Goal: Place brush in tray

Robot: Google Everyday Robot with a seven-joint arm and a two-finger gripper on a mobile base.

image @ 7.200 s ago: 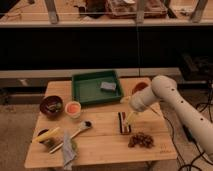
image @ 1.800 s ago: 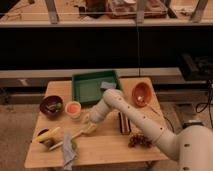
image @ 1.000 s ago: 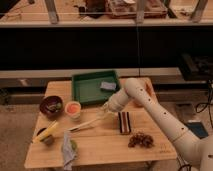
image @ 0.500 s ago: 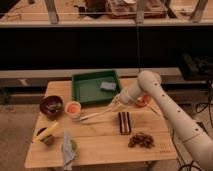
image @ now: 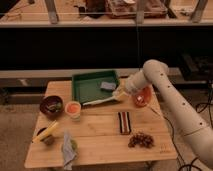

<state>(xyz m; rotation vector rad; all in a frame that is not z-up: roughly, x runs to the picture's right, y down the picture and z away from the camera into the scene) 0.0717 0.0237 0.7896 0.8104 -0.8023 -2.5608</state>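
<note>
- The table (image: 100, 134) is pale wood and carries a scatter of items around the tray (image: 88, 86).
- A dark round bowl (image: 51, 105) sits at the left, with something small and greenish inside that I cannot make out.
- Just beside it to the right stands a small orange cup (image: 73, 108), close to the tray's front rim.
- A yellow banana-like thing (image: 46, 132) lies near the front left corner, tilted across a small dark pot whose contents are hidden.
- A crumpled grey cloth (image: 67, 148) lies next to it at the front edge.
- A short dark block with a reddish stripe (image: 124, 122) lies towards the middle right, well apart from the tray.
- A brown lumpy cluster (image: 141, 140) sits just in front of that block.
- An orange bowl (image: 143, 98) stands right of the tray, partly covered by the white arm (image: 172, 100), which reaches in from the right.
- The tray is green, shallow and rectangular, at the back of the table. In its right rear part rests a grey-blue block (image: 107, 85); the rest of its floor is bare green.
- The gripper (image: 121, 94) is at the tray's front right corner, between the tray and the orange bowl, and is closed on the right end of the brush (image: 100, 100).
- The brush stretches leftward from the gripper, nearly level, along the tray's front rim. Its far end dips slightly towards the table, and I cannot tell whether it touches the rim.
</note>
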